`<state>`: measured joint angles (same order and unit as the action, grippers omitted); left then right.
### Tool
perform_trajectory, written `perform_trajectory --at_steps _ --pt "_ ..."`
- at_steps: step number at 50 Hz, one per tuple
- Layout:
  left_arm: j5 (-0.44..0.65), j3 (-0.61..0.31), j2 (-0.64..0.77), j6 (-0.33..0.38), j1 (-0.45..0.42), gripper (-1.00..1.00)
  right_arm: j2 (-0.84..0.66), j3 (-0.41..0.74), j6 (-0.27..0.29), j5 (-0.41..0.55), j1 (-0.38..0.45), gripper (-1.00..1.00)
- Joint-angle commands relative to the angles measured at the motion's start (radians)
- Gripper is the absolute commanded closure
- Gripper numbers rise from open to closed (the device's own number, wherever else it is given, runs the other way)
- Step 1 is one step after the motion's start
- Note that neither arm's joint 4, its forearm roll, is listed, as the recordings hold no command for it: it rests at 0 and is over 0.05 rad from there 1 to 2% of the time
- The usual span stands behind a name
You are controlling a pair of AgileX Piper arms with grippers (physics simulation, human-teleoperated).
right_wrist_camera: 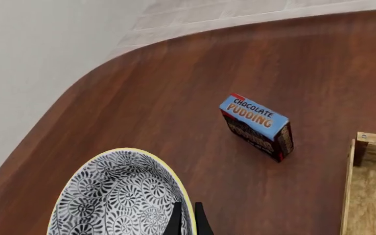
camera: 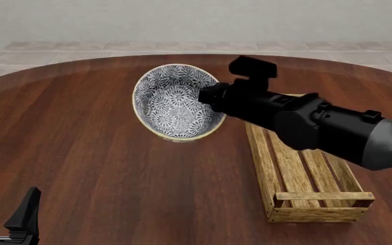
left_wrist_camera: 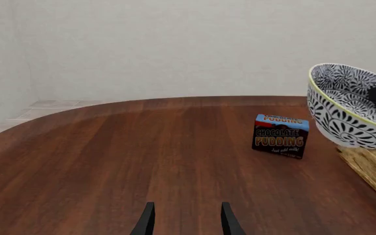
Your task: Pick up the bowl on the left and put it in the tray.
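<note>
Front view: right tool (right_wrist_camera: pixel 186 218) pinches tilted bowl (camera: pixel 175 102) aloft.

The bowl (camera: pixel 175 102) carries dense blue-and-white florals with a cream rim; the tray (camera: pixel 305 173) is pale wood; the pudding box (right_wrist_camera: pixel 256 126) blue and dark brown; the worktop (camera: pixel 100 168) reddish-brown woodgrain.

Round wooden table (camera: pixel 100 168), tiled floor (camera: pixel 59 51), pale wall (camera: pixel 182 20)
</note>
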<state>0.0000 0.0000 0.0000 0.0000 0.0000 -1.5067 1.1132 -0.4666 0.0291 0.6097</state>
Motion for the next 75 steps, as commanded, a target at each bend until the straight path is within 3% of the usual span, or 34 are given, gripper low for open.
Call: perform_trajectory --at_steps 1,24,42,57,75 --pt "0.000 0.000 0.000 0.000 0.000 -1.00 0.031 -0.016 -0.007 -0.006 -0.036 1.00" --pt "0.000 0.000 0.000 0.000 0.000 -1.00 0.101 -0.085 -0.037 -0.009 -0.139 1.00" --pt "0.000 0.000 0.000 0.000 0.000 -1.00 0.151 -0.135 -0.063 -0.023 -0.172 1.00" --pt "0.000 0.000 0.000 0.000 0.000 -1.00 0.136 -0.160 -0.071 -0.015 -0.263 1.00" --pt "0.000 0.000 0.000 0.000 0.000 -1.00 0.151 -0.190 -0.092 -0.032 -0.304 1.00"
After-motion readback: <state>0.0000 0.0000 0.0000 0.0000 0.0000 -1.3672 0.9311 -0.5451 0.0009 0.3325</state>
